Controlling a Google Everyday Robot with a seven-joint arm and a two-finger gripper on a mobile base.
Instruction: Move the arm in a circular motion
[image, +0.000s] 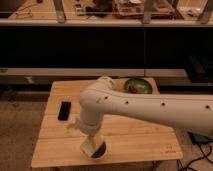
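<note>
The thick white arm (150, 107) reaches in from the right edge across the wooden table (145, 140), small dark dots along its segment. Its rounded joint (99, 97) sits over the table's middle left. From there a short segment drops down to the pale gripper (92, 141), which hangs well above the table by a small white bowl (99, 151) with dark contents near the front edge. The arm hides the table's centre.
A black phone (64, 110) lies flat at the table's left. A green bowl (138, 86) stands at the back right. A dark shelf unit (100, 45) runs behind the table. Cables and a blue object (201, 138) lie on the floor at right.
</note>
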